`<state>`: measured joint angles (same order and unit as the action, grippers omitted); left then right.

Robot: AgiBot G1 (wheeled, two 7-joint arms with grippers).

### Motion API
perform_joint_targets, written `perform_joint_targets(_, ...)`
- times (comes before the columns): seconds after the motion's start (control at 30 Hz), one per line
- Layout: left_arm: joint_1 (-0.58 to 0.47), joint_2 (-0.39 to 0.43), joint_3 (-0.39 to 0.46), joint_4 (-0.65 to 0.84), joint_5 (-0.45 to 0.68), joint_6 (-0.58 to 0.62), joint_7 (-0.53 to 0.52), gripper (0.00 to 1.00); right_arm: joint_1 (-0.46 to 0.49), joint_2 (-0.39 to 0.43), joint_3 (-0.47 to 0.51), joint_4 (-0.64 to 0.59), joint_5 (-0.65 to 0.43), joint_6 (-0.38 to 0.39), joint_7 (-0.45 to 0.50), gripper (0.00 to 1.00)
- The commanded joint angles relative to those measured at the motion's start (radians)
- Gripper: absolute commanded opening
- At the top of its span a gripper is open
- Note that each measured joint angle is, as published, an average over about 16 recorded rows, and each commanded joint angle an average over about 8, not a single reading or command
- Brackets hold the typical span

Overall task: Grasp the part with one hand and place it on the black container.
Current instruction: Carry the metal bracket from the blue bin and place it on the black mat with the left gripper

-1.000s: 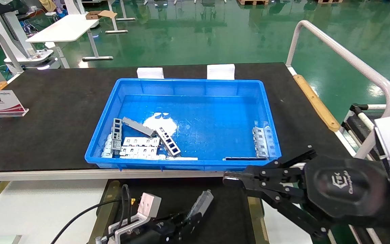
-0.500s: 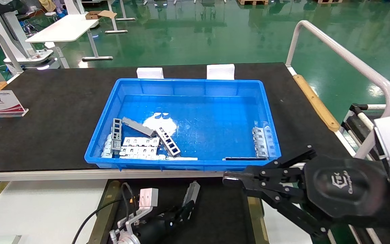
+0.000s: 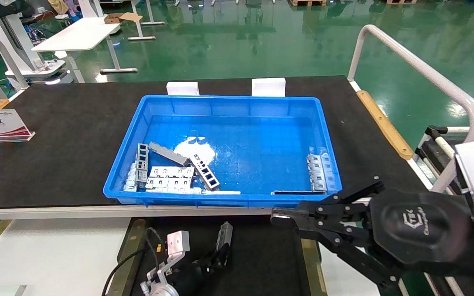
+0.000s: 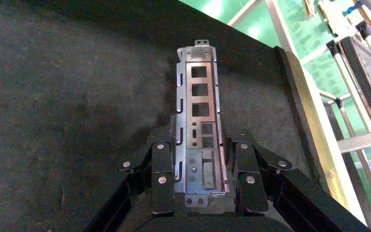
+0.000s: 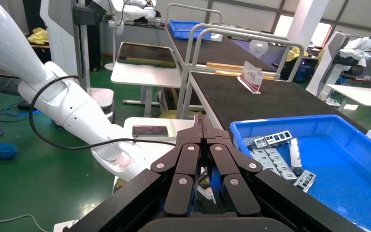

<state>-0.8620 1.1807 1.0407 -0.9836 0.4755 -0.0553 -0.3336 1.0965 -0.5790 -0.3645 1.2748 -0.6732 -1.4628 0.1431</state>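
Part held by the left gripper over the black container

The part point(image 4: 199, 121) is clamped between the two fingers point(image 4: 162, 166) of the left gripper point(image 3: 220, 251), one finger on each long edge, and its far end is seen to stick out well past the fingertips. It is held low over the black container point(image 3: 261, 263), near the front edge of the blue bin point(image 3: 237, 107). The right gripper point(image 3: 280, 218) is kept beside the bin's front right corner, with its fingers pressed together on nothing.

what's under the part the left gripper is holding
The black container surface lies beneath the part, held in the left gripper. Whether they touch is unclear; the part hides the surface directly under it.
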Motion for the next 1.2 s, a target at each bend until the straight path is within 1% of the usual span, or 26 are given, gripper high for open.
perform_joint_targets(0.03, 0.005, 0.003, 0.001, -0.005, -0.005, -0.017, -0.004, 0.0, 0.0, 0.0, 0.0, 0.0, 0.0, 0.0, 0.0, 0.0)
perform_joint_targets(0.33, 0.006, 0.02, 0.01, 0.001, -0.014, -0.046, -0.009, 0.0, 0.0, 0.0, 0.0, 0.0, 0.0, 0.0, 0.0, 0.0)
perform_joint_targets(0.4, 0.006, 0.024, 0.011, 0.007, -0.016, -0.05, -0.011, 0.03, 0.0, 0.0, 0.0, 0.0, 0.0, 0.0, 0.0, 0.05)
perform_joint_targets(0.43, 0.006, 0.026, 0.012, 0.01, -0.017, -0.051, -0.012, 0.06, 0.0, 0.0, 0.0, 0.0, 0.0, 0.0, 0.0, 0.1)
perform_joint_targets(0.47, 0.006, 0.028, 0.012, 0.014, -0.019, -0.052, -0.013, 0.11, 0.0, 0.0, 0.0, 0.0, 0.0, 0.0, 0.0, 0.17)
perform_joint_targets(0.5, 0.005, 0.03, 0.012, 0.017, -0.02, -0.053, -0.014, 0.17, 0.0, 0.0, 0.0, 0.0, 0.0, 0.0, 0.0, 0.29)
perform_joint_targets(0.53, 0.005, 0.031, 0.012, 0.02, -0.02, -0.054, -0.014, 0.27, 0.0, 0.0, 0.0, 0.0, 0.0, 0.0, 0.0, 0.41)
perform_joint_targets(0.6, 0.005, 0.034, 0.013, 0.027, -0.022, -0.054, -0.015, 0.52, 0.0, 0.0, 0.0, 0.0, 0.0, 0.0, 0.0, 0.66)
perform_joint_targets(0.63, 0.004, 0.035, 0.012, 0.03, -0.022, -0.054, -0.016, 0.64, 0.0, 0.0, 0.0, 0.0, 0.0, 0.0, 0.0, 0.77)
perform_joint_targets(0.67, 0.004, 0.037, 0.012, 0.033, -0.022, -0.054, -0.016, 0.74, 0.0, 0.0, 0.0, 0.0, 0.0, 0.0, 0.0, 0.87)
perform_joint_targets(0.7, 0.004, 0.038, 0.012, 0.035, -0.022, -0.053, -0.016, 0.84, 0.0, 0.0, 0.0, 0.0, 0.0, 0.0, 0.0, 0.94)
perform_joint_targets(0.73, 0.003, 0.039, 0.011, 0.038, -0.022, -0.052, -0.017, 0.92, 0.0, 0.0, 0.0, 0.0, 0.0, 0.0, 0.0, 0.99)
perform_joint_targets(0.77, 0.003, 0.04, 0.011, 0.04, -0.022, -0.051, -0.017, 0.98, 0.0, 0.0, 0.0, 0.0, 0.0, 0.0, 0.0, 1.0)
perform_joint_targets(0.8, 0.003, 0.041, 0.01, 0.043, -0.022, -0.05, -0.017, 1.0, 0.0, 0.0, 0.0, 0.0, 0.0, 0.0, 0.0, 1.0)
perform_joint_targets(1.2, 0.005, 0.043, -0.002, 0.037, 0.003, -0.036, -0.001, 1.0, 0.0, 0.0, 0.0, 0.0, 0.0, 0.0, 0.0, 1.0)
